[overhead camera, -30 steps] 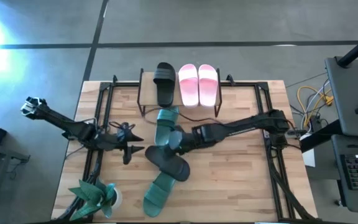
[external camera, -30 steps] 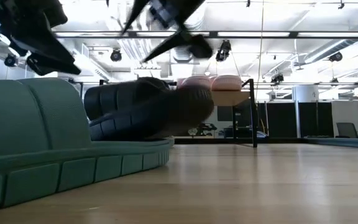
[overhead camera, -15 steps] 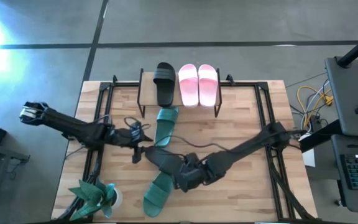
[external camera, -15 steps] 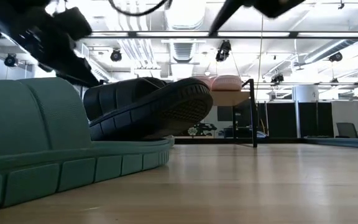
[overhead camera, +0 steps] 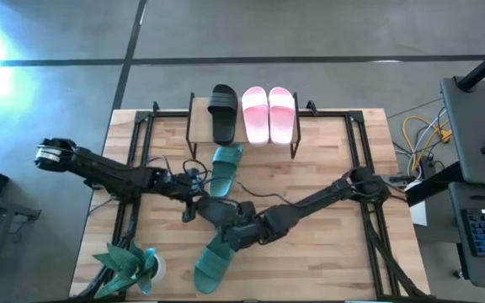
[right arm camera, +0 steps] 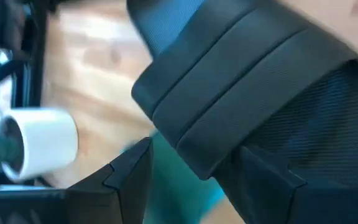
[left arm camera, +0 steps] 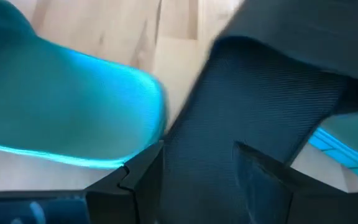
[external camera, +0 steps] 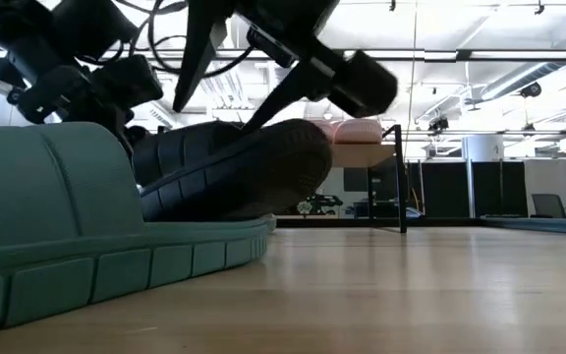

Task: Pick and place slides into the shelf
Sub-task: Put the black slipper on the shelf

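Observation:
A black slide lies mid-table, its near part resting on a teal-green slide. Another teal-green slide lies in front of the shelf. On the shelf top rest a black slide and two pink ones. My left gripper is open at the mid-table black slide's left end, which shows between its fingers. My right gripper is open over the slide's strap, slanting down at it from the right. My left gripper has the black slide's end between its open fingers; whether they touch it, I cannot tell. My right gripper has its open fingers astride the strap from above; whether they touch it, I cannot tell.
A teal-green potted plant in a white pot stands at the table's near left corner. Black metal frames run along the table's left and right sides. Bare wood lies at the near right.
My left gripper has come down and toward the table's right, up to the black slide's end. My right gripper has swung from beside the far teal-green slide toward the near edge, sunk and rolled, and now stands over the black slide's strap.

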Tool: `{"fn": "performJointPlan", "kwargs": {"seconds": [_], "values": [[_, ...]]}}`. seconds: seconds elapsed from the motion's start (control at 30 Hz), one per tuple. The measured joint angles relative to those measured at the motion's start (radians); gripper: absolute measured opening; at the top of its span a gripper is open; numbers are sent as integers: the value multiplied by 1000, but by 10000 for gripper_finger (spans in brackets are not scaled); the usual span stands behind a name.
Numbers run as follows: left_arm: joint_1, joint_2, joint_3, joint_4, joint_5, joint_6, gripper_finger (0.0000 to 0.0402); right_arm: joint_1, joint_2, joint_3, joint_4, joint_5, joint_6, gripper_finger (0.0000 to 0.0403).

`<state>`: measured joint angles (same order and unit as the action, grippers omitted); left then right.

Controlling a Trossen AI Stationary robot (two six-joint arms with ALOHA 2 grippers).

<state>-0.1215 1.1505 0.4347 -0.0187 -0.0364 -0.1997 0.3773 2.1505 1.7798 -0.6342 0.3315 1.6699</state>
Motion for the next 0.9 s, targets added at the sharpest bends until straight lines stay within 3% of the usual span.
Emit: {"fn": "performJointPlan", "kwargs": {"seconds": [0.33,0.47,0.7,0.9], "values": [[-5,27,0,67,139,-91,173,-94,-25,-2,-110,159,-115,208],[-11,16,-1,140,160,-135,173,-152,-30,-2,-65,196,-217,208],[-11,-68,4,89,145,-114,173,-193,-45,-2,3,25,-330,208],[-11,-199,-11,-190,-49,45,173,-137,-50,-2,-9,-29,-285,208]]}}
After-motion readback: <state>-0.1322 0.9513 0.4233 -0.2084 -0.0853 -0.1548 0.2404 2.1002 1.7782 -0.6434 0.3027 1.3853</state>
